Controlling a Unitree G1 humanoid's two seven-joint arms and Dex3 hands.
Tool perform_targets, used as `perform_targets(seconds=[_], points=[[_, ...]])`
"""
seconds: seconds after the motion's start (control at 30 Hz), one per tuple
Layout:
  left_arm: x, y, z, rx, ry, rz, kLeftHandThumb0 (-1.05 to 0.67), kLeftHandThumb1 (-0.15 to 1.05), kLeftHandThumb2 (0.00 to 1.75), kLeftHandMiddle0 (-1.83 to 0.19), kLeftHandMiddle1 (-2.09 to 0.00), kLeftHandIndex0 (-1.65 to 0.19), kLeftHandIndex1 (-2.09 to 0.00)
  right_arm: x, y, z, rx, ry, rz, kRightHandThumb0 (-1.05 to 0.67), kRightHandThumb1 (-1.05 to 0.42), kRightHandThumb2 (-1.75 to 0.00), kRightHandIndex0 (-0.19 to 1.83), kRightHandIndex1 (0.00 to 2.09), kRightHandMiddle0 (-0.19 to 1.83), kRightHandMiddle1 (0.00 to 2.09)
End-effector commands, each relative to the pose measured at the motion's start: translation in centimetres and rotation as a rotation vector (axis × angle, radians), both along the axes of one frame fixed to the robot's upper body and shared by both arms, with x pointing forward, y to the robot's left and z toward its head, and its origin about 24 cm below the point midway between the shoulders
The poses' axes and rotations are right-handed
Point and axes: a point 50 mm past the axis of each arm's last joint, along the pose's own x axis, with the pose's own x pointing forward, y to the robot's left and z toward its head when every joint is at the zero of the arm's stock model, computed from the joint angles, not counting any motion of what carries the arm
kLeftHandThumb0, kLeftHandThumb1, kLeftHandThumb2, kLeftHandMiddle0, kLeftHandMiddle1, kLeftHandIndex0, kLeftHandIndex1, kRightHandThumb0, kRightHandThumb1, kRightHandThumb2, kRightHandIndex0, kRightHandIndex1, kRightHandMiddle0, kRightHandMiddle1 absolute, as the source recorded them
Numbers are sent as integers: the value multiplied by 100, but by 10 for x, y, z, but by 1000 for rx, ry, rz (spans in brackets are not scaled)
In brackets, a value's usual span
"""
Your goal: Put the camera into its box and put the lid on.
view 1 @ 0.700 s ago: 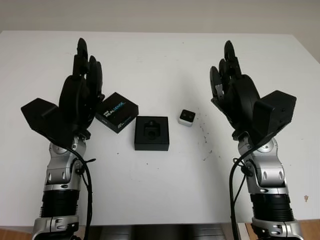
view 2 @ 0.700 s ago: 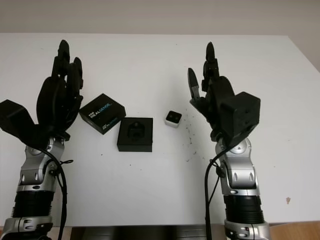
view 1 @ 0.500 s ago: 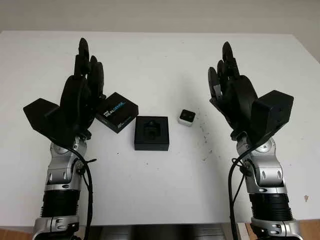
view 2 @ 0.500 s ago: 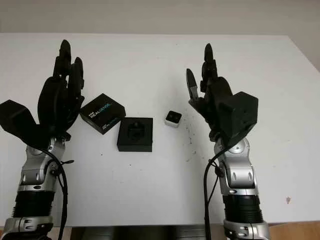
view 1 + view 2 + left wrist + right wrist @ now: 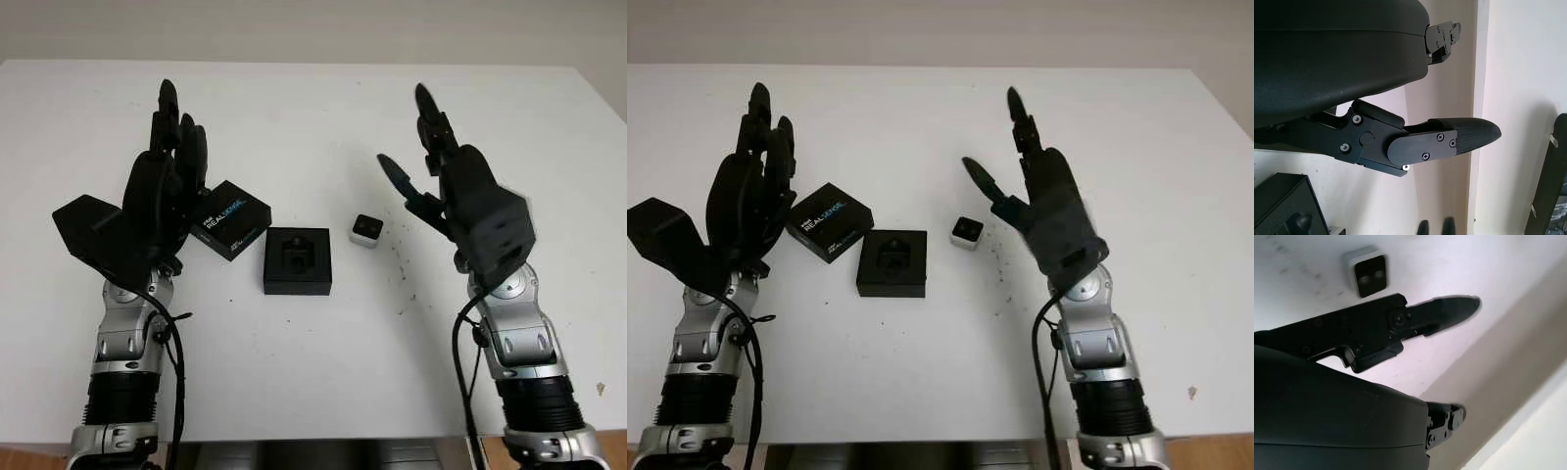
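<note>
1. left hand [image 5: 162,191]: raised above the table's left side, holding nothing, open; its fingers reach over the near corner of the box lid [image 5: 230,219]. risk: a careless descent here could nudge the lid, which lies printed face up, just beside the box base [image 5: 297,260].
2. box base: open, its moulded recess empty; task not yet begun. risk: the recess looks snug, so a camera lowered askew is likely to jam on the rim.
3. camera [image 5: 365,230]: rests on the white table [image 5: 313,117], near the base's right side, apart from it and from both hands. risk: small and smooth-sided; a three-finger grasp that comes in off-centre could push it away or tip it.
4. right hand [image 5: 453,191]: in the air to the right of the camera, open, holding nothing.
5. change from the earlier frame: the right hand has rotated, thumb now swung out toward the camera; left hand, lid, base and camera are where they were.
</note>
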Motion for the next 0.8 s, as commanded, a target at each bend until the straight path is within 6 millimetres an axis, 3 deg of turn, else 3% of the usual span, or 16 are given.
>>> perform_targets(seconds=[0.0,0.33,0.6,0.77], points=[[1,-2,4,8,-20,-6,-78,105,54,19,0,19,0,5,-2,8,-109,5,5,-66,-92,-5,23,18,21,19],[0,-1,3,5,-18,1,-77,105,53,19,0,19,0,19,-14,25,-368,70,109,-53,-79,-4,34,21,32,18],[0,-2,3,0,-17,-7,-76,105,52,19,0,19,0,37,-29,54,-553,118,227,-44,-80,-5,31,17,30,12],[1,-2,3,2,-16,-4,-76,105,52,19,0,19,0,42,-28,67,-691,86,270,-33,-81,-6,30,16,34,13]])
